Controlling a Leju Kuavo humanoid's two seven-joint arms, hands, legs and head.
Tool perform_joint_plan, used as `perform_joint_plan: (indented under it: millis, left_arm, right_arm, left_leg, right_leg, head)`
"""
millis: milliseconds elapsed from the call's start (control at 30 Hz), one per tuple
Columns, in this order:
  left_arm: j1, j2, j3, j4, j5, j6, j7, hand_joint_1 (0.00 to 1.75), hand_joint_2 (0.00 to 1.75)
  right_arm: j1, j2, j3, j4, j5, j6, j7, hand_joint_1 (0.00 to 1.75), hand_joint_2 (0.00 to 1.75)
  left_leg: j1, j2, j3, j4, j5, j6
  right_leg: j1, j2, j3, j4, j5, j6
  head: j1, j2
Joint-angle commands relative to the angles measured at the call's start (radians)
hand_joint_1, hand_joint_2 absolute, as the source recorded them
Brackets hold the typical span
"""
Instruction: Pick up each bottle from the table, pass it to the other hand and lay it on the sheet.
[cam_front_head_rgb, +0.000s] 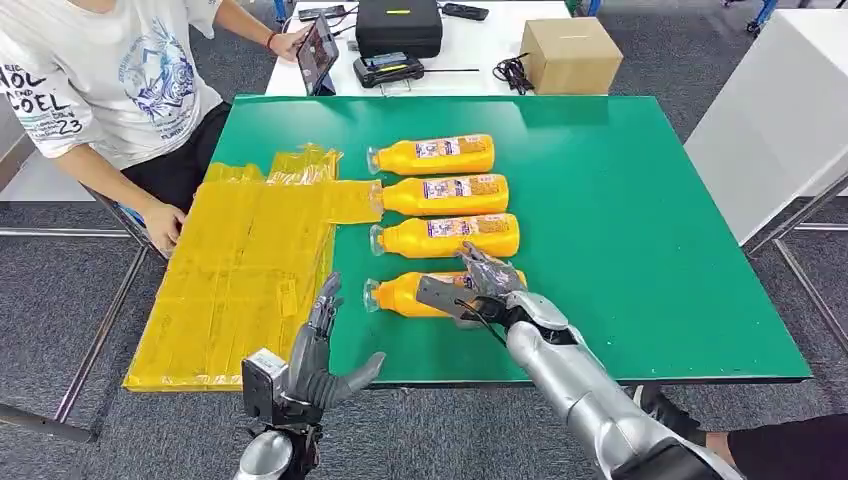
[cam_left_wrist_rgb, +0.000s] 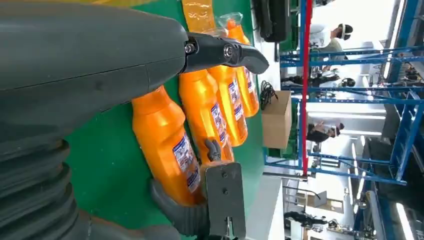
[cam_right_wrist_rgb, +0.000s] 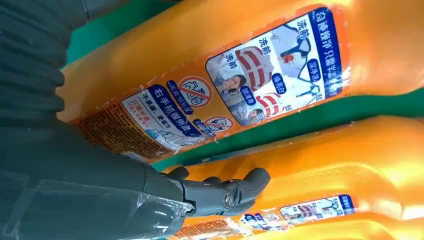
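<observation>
head: high, downward | wrists: close, turned | shared: bottles (cam_front_head_rgb: 445, 195)

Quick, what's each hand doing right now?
Left hand: open, holding nothing.
Right hand: on the nearest bottle, grip cannot be told.

Two silver metal arms are seen in the head view, the right arm (cam_front_head_rgb: 580, 385) at 5 o'clock built of glossy rounded segments, with a thin black cable at its wrist. The right hand (cam_front_head_rgb: 470, 290) and left hand (cam_front_head_rgb: 320, 360) are dark grey. A white box (cam_front_head_rgb: 264, 366) is fixed at the left wrist. Grey ribbed covers and screw-pinned finger links are shown in the wrist views.
</observation>
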Motion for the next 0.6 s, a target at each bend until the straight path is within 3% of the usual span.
perform_joint_plan:
  millis: [33,167,200,233,267,300,333,400,433,600]
  left_arm:
    - [-0.046,0.014,0.01,0.082,0.016,-0.005,0.004,0.0,1.75]
    - [-0.05,0.007,0.012,0.094,0.035,-0.006,-0.001,0.0,1.75]
    - [-0.052,0.006,0.013,0.098,0.041,-0.006,-0.002,0.0,1.75]
    - [-0.052,0.004,0.013,0.1,0.046,-0.005,-0.005,0.0,1.75]
    - [-0.052,0.005,0.011,0.099,0.048,-0.006,-0.006,0.0,1.75]
    - [-0.052,0.005,0.011,0.1,0.051,-0.005,-0.006,0.0,1.75]
    - [-0.053,0.004,0.011,0.1,0.052,-0.006,-0.007,0.0,1.75]
    - [-0.054,0.004,0.011,0.102,0.057,-0.005,-0.008,0.0,1.75]
    - [-0.056,0.002,0.012,0.104,0.06,-0.005,-0.009,0.0,1.75]
    - [-0.055,-0.001,0.008,0.108,0.072,-0.005,-0.009,0.0,1.75]
  right_arm:
    - [-0.049,-0.046,0.116,0.131,-0.03,0.09,-0.017,0.0,1.75]
    - [-0.081,-0.068,0.161,0.14,-0.049,0.141,-0.013,0.0,1.75]
    - [-0.089,-0.073,0.171,0.143,-0.06,0.155,-0.014,0.21,1.75]
    - [-0.094,-0.079,0.182,0.141,-0.059,0.157,-0.01,0.66,1.75]
    - [-0.096,-0.083,0.193,0.139,-0.071,0.16,-0.009,1.29,1.75]
    - [-0.1,-0.087,0.203,0.14,-0.074,0.167,-0.007,1.43,1.75]
    - [-0.102,-0.089,0.204,0.14,-0.075,0.168,-0.007,1.43,1.75]
    - [-0.111,-0.095,0.221,0.144,-0.089,0.185,-0.008,1.71,1.75]
    - [-0.117,-0.1,0.232,0.143,-0.088,0.19,-0.006,1.75,1.75]
    - [-0.128,-0.113,0.278,0.155,-0.1,0.192,0.014,1.75,1.75]
  left_leg:
    - [0.002,-0.001,0.005,-0.001,-0.001,-0.002]
    - [0.002,-0.001,0.006,-0.001,0.0,-0.002]
    - [0.002,-0.002,0.006,-0.001,0.0,-0.002]
    - [0.002,-0.001,0.007,-0.001,0.0,-0.002]
    - [0.001,-0.001,0.006,-0.001,0.0,-0.001]
    - [0.002,-0.002,0.007,-0.001,0.0,-0.002]
    - [0.001,-0.002,0.006,-0.001,0.0,-0.001]
    - [0.001,-0.002,0.007,-0.001,0.0,-0.001]
    - [0.002,-0.002,0.007,-0.001,-0.001,-0.002]
    - [0.002,-0.002,0.007,-0.001,-0.001,-0.002]
  right_leg:
    - [0.002,-0.002,0.006,-0.003,-0.001,-0.003]
    - [0.002,-0.002,0.008,-0.002,0.0,-0.003]
    - [0.002,-0.002,0.007,-0.002,0.0,-0.002]
    - [0.002,-0.002,0.008,-0.002,0.0,-0.003]
    - [0.001,-0.002,0.007,-0.002,0.0,-0.002]
    - [0.002,-0.002,0.008,-0.002,0.0,-0.002]
    - [0.001,-0.002,0.007,-0.002,-0.001,-0.002]
    - [0.001,-0.002,0.007,-0.001,-0.001,-0.002]
    - [0.002,-0.002,0.008,-0.002,-0.001,-0.002]
    - [0.002,-0.002,0.009,-0.003,-0.001,-0.003]
  head:
    - [0.0,0.0]
    - [0.0,0.0]
    - [0.0,0.0]
    - [0.0,0.0]
    - [0.0,0.0]
    - [0.0,0.0]
    - [0.0,0.0]
    - [0.0,0.0]
    - [0.0,0.0]
    - [0.0,0.0]
